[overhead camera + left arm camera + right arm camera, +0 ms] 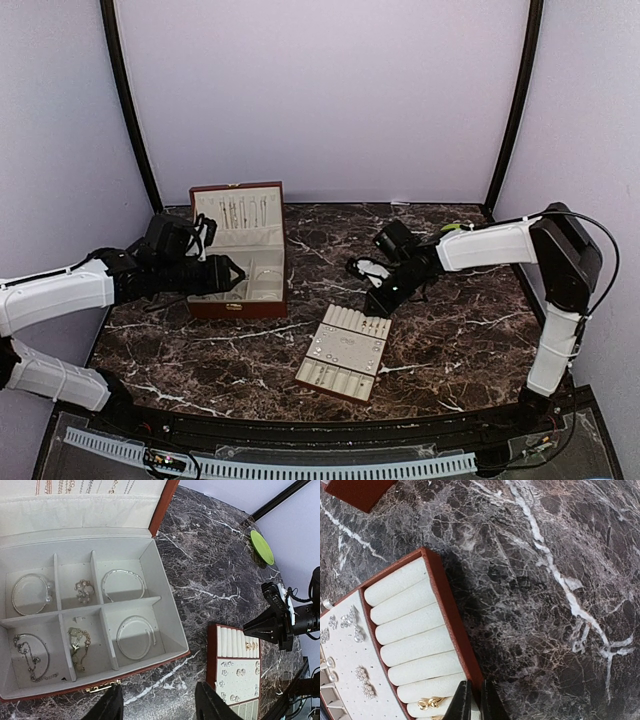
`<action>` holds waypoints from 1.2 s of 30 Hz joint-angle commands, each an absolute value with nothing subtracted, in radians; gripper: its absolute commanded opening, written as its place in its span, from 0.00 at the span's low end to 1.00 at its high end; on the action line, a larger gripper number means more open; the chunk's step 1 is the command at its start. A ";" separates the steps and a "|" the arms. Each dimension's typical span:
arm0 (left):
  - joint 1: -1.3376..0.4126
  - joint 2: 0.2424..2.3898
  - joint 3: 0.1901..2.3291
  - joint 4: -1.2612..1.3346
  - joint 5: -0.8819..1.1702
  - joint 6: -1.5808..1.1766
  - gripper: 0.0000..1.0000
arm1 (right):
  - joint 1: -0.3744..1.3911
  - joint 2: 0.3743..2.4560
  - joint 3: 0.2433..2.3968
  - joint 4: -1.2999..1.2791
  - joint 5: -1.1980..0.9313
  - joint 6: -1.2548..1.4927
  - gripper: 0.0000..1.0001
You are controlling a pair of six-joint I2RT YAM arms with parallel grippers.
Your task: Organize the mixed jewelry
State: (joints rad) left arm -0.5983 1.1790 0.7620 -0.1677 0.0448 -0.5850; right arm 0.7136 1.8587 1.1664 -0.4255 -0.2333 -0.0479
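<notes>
Right, the jewelry (351, 620) I'm sorting is mostly small pale studs sitting on the flat cream part of the tray (446, 610). Several gold pieces are tucked between the padded rolls at the tray's end. The right gripper (474, 690) grips the tray's rim at that end, next to the gold pieces. Its fingers are nearly pressed together, with the tray's rim between them. The left gripper (160, 707) is half open and empty over the front edge of the wooden box (167, 500), well apart from the tray.

My worry is the tray's rim. The right fingertips pinch it, so I judge that any move could pull on the rim. That might tip or shove the tray and scatter the studs. The pieces are also tiny, and a pinch slightly off-centre could flick one onto the dark table (560, 555), where I'd struggle to find it.

The right wrist camera most clearly resolves the gold pieces and the individual studs. The left wrist camera best shows inside the box, with bracelets (31, 592) lying in its divided compartments. It also picks up a green disc (262, 547) at the far table edge. From overhead the jewelry is only specks, but that view does show both arms and that the box and tray sit apart.
</notes>
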 commanded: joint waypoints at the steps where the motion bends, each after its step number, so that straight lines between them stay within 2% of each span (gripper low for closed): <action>1: -0.586 1.138 0.744 -0.173 0.049 -0.588 0.51 | 0.738 1.852 1.144 -0.407 -0.143 -0.057 0.06; 10: -0.571 1.101 0.741 -0.195 0.042 -0.580 0.51 | 0.765 1.844 1.099 -0.376 -0.085 -0.053 0.05; 17: -0.567 1.066 0.725 -0.203 0.035 -0.590 0.51 | 0.772 1.857 1.097 -0.392 -0.043 -0.022 0.10; 29: -0.562 1.034 0.715 -0.207 0.038 -0.599 0.51 | 0.776 1.890 1.099 -0.390 -0.016 -0.011 0.10; 34: -0.560 1.035 0.715 -0.197 0.040 -0.603 0.51 | 0.776 1.896 1.100 -0.393 -0.044 -0.001 0.00; 36: -0.561 1.035 0.715 -0.194 0.040 -0.604 0.51 | 0.776 1.888 1.098 -0.393 -0.049 0.000 0.00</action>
